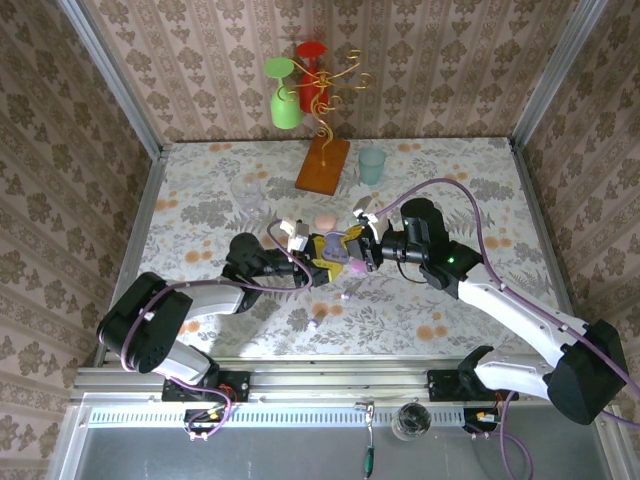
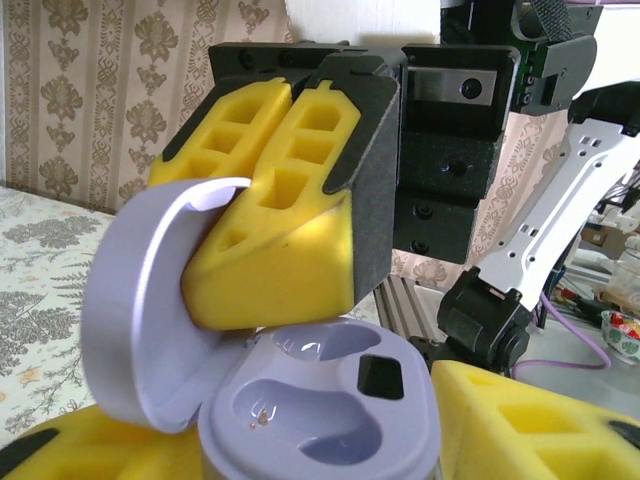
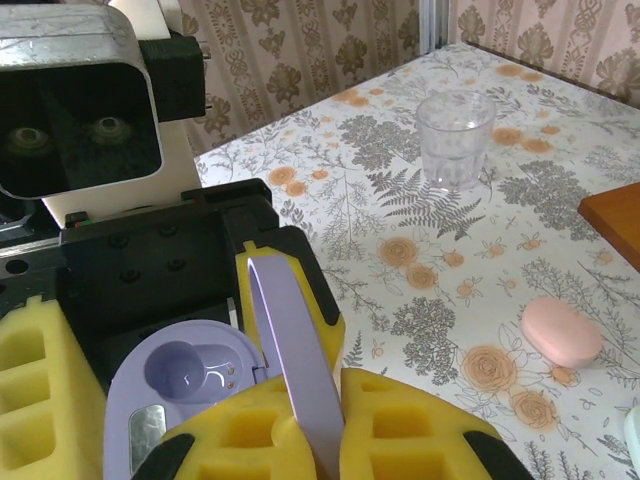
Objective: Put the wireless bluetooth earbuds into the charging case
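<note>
one lilac charging case [image 2: 320, 410], wells upward, lid [image 3: 295, 340] upright in right gripper [image 3: 318, 430]

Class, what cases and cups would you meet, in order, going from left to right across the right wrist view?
open purple case → clear cup → pink case
</note>
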